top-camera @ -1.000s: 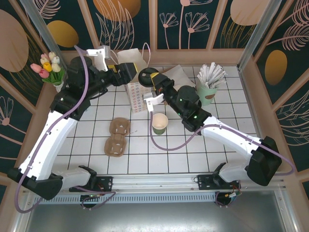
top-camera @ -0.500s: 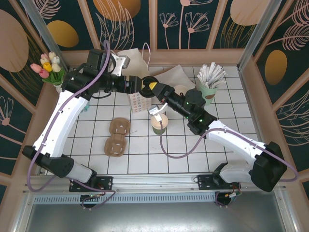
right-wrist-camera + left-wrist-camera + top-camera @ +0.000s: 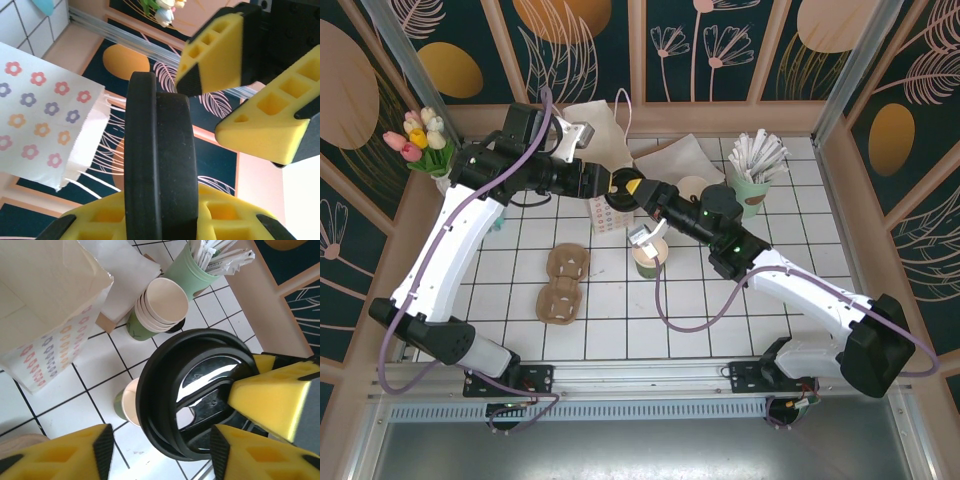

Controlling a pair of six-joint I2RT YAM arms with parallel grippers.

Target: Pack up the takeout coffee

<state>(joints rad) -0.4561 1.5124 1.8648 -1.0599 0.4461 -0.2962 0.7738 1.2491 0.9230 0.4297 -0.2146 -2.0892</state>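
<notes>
1. Far left, against the wall: tulips (image 3: 415, 135) in a vase, well apart from the action.
2. On the near-left tiles: one brown two-cup carrier (image 3: 567, 263), lying flat.
3. At the back, left of centre: the paper bag (image 3: 598, 125), upright, mouth open, flower print down its side, just behind both grippers.
4. In from the left, the left gripper (image 3: 604, 186): hovers above the tiles, faces the flat of the black lid (image 3: 190, 390), shows its fingers (image 3: 55, 455) roughly halfway apart, grasps nothing. Contact with the lid: cannot tell.
5. Mid-air in front of the bag: the lid itself, off its cup, seen edge-on from the right wrist.
6. In from the right, the right gripper (image 3: 157, 200): clamps the lid across its two faces, yellow pads (image 3: 100, 222) pressed on either side.
7. On the white tiles near centre: the green paper cup (image 3: 650, 260) of the takeout coffee, upright, uncovered, cream inside showing. Sits outside the bag, nearer the arm bases than the held lid, partly hidden behind that lid from the left wrist.
8. Right of centre, toward the back: a stack of lidless cups (image 3: 160, 305), and just beside it the mint green holder (image 3: 748, 195) of white wrapped sticks.
</notes>
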